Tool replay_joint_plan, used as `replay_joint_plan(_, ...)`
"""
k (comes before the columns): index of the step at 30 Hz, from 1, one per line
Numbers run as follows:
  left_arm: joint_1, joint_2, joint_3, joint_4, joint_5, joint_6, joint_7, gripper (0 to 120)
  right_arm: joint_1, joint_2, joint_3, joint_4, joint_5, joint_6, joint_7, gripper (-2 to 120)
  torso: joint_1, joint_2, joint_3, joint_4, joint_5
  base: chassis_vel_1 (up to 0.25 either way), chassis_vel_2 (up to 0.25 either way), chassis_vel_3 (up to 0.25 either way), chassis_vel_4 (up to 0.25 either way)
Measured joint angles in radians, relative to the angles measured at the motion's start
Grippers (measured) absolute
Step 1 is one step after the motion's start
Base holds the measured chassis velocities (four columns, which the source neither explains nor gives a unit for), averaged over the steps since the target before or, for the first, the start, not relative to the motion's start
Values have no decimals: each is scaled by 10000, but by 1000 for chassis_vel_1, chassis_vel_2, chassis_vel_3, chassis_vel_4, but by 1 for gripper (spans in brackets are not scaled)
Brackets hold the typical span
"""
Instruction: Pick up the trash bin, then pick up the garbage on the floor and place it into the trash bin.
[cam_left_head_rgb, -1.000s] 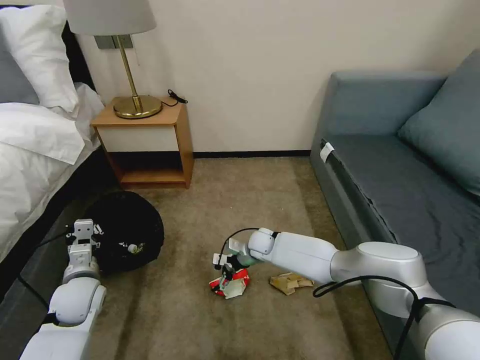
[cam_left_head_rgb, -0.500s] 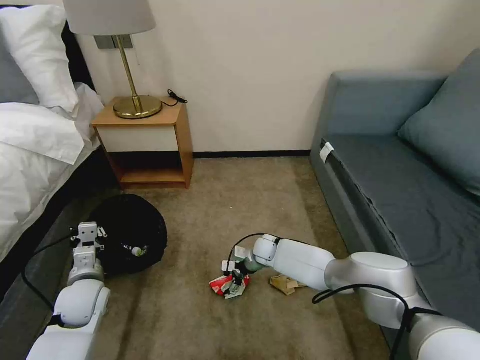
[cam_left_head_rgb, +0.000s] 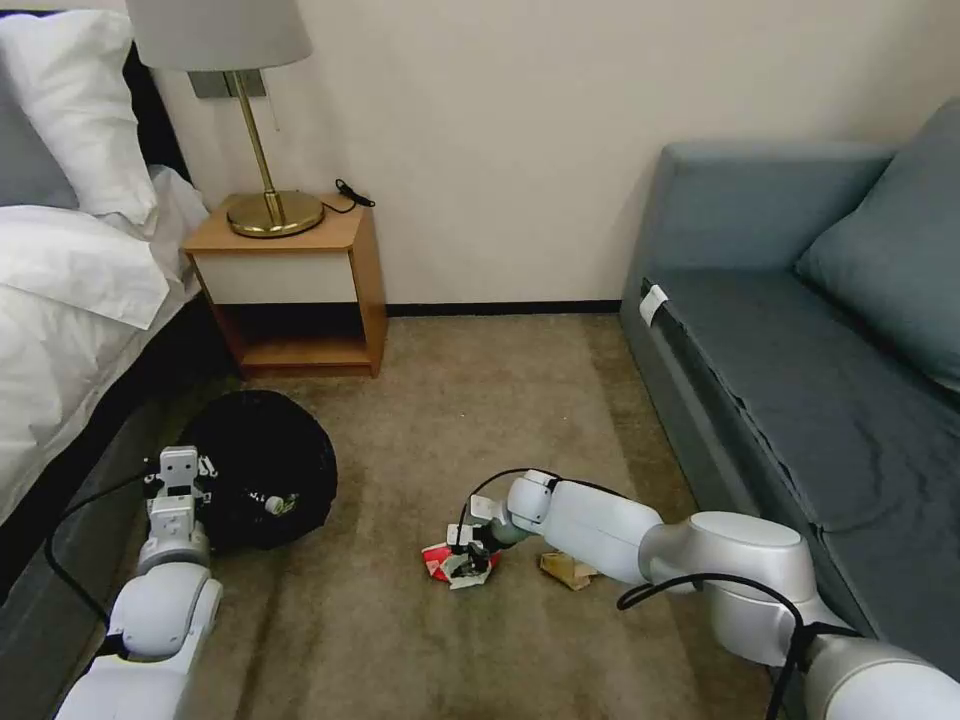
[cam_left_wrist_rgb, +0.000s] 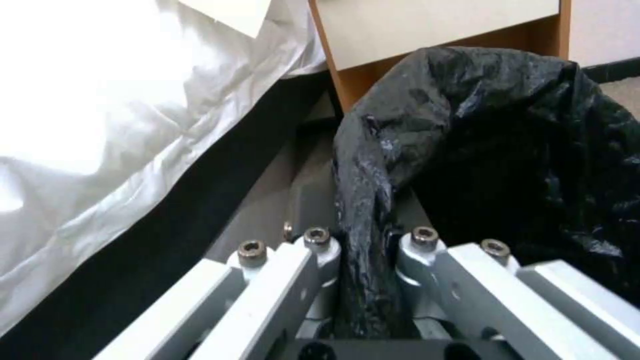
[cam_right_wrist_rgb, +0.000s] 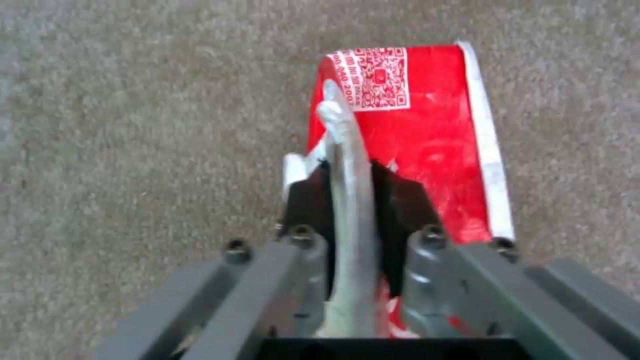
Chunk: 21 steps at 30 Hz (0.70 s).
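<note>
Left gripper (cam_left_wrist_rgb: 363, 260) clamps the bin (cam_left_head_rgb: 262, 470) rim near the bed. Right gripper (cam_right_wrist_rgb: 353, 210) is pinched on the red scrap (cam_right_wrist_rgb: 427, 135) at floor level. Step: pickup. Next, probably lift and carry to bin.

The right gripper (cam_left_head_rgb: 466, 560) is low on the red-and-white paper scrap (cam_left_head_rgb: 440, 559); the crumpled tan paper scrap (cam_left_head_rgb: 566, 570) lies beside its jaws.

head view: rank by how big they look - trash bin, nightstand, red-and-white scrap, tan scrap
1. nightstand
2. trash bin, held by the left gripper
3. red-and-white scrap, pinched by the right gripper, and tan scrap: alike; both partly hidden by the arm, so unranked.
</note>
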<state>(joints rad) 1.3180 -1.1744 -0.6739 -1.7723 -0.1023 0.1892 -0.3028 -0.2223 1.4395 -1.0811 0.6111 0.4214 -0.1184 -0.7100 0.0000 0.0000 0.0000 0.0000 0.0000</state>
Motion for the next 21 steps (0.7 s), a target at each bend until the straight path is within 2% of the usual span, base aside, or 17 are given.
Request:
replay_joint_plan(1,0,0,0,0,0,0,0,4,0,0,0,0,0,0,0,11,0,0,0,0,0,0,0,0,0)
replay_joint_plan(3,24,-11,-21,-35,4,0,15,4,-5,-103,197,167,17,-4,21,1,0,0,0,0,0,0,0,0,0)
replay_joint_plan(4,26,-23,-28,-36,5,0,22,4,-61,-165,509,316,3,-10,54,0,0,0,0,-1,0,0,0,0,0)
replay_joint_plan(5,26,-23,-28,-36,5,0,22,4,-61,-165,509,316,3,-10,54,0,0,0,0,-1,0,0,0,0,0)
replay_joint_plan(8,16,-77,-2,19,4,-1,29,4,-282,-305,1736,890,45,-136,198,0,0,0,0,1,0,0,0,0,0)
replay_joint_plan(12,-5,-100,18,14,4,-1,30,4,-296,-434,2242,1242,72,-167,240,0,0,-1,0,2,1,0,0,0,0)
replay_joint_plan(14,-15,-113,19,6,-5,-7,53,4,-227,-573,2856,1685,164,-174,286,0,0,-1,1,-4,0,0,0,0,0)
replay_joint_plan(21,143,-28,-72,-32,-165,-169,118,4,225,-306,4637,2734,997,-384,591,0,0,0,0,2,-1,0,0,0,0)
